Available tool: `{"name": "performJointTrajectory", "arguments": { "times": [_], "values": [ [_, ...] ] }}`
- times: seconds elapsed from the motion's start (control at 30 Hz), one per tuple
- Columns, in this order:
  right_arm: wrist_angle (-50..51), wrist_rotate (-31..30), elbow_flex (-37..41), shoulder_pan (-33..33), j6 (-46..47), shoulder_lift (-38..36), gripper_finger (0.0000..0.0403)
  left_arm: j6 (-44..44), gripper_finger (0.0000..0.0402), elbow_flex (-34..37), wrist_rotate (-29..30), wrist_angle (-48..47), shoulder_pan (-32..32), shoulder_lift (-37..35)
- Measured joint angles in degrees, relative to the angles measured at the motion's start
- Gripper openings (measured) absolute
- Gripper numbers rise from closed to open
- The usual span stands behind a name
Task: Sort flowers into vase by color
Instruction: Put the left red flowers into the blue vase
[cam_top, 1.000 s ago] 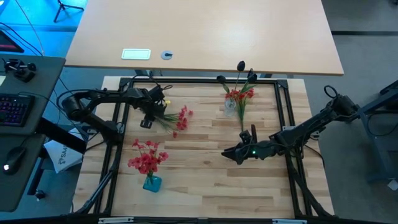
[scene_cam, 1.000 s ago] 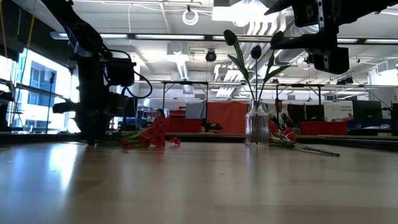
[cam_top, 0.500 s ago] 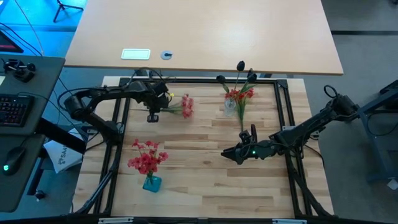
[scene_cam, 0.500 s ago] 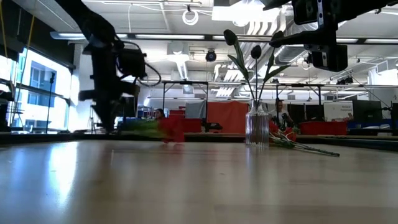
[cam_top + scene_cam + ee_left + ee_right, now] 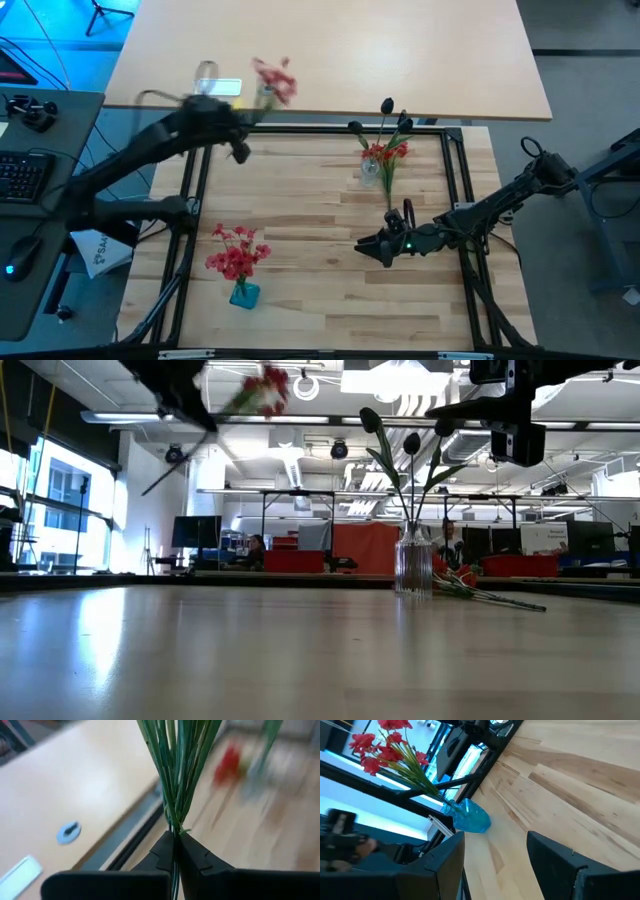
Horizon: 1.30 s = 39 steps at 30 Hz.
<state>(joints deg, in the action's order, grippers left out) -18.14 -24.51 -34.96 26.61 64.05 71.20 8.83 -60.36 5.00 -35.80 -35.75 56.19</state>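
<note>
The left gripper (image 5: pixel 238 150) is raised above the back left corner of the pale wooden slatted table (image 5: pixel 330 290), and its two dark fingers (image 5: pixel 162 855) are pressed tightly together on the thin green stems of a red-blossomed artificial sprig (image 5: pixel 273 77). In the left wrist view the stems (image 5: pixel 176 775) rise straight out of the pinch point and fan apart beyond the fingertips, so the blossoms sit well out past the gripper; from above they show blurred over the light tan desk (image 5: pixel 400 50) behind the table's black frame (image 5: pixel 455 190), and in the low view the red cluster (image 5: pixel 262 388) hangs high up, far off the table surface. A small blue glass vase (image 5: pixel 244 293) stands near the front left of the table with a bunch of red flowers (image 5: pixel 236 252) already in it. A clear ribbed glass vase (image 5: pixel 413 568) stands at the back centre holding dark near-black buds on tall stems (image 5: pixel 404 445), and a few more red-blossomed sprigs (image 5: pixel 385 155) lie on the table touching or just beside its base. The right gripper (image 5: pixel 368 246) waits well above the middle right of the table, its fingers (image 5: pixel 445 865) spread wide apart with nothing between them, pointing toward the blue vase (image 5: pixel 466 815).
</note>
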Motion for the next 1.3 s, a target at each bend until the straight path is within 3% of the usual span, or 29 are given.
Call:
{"name": "performJointTrajectory", "arguments": {
  "times": [0.23, 0.5, 0.83, 1.0, 1.1, 1.3],
  "values": [
    [0.09, -3.97, 0.00, 0.00, -0.31, 0.00, 0.0209, -14.56, 0.0000, -0.11, -0.38, 3.22, 7.61, -15.14],
    [-0.15, -7.44, 0.00, -1.27, 0.68, 0.00, 0.0209, -18.06, 0.0000, -0.13, -0.95, 18.01, 19.06, -21.90],
    [-1.02, -7.44, 0.00, -4.87, 2.12, 0.00, 0.0209, -27.31, 0.0000, -0.13, -20.77, 27.87, 27.83, -20.39],
    [-1.04, -7.46, 0.00, -6.09, 3.00, 0.00, 0.0209, -35.08, 0.0000, -0.07, -35.71, 46.74, 31.88, -19.99],
    [-1.04, -7.46, 0.00, -6.75, 3.19, 0.07, 0.0209, -39.62, 0.0000, -0.28, -37.80, 56.04, 33.74, -20.41],
    [-1.02, -7.34, 0.00, -7.13, 3.43, 0.07, 0.0209, -42.20, 0.0000, -0.13, -37.21, 52.48, 39.54, -18.34]
  ]
}}
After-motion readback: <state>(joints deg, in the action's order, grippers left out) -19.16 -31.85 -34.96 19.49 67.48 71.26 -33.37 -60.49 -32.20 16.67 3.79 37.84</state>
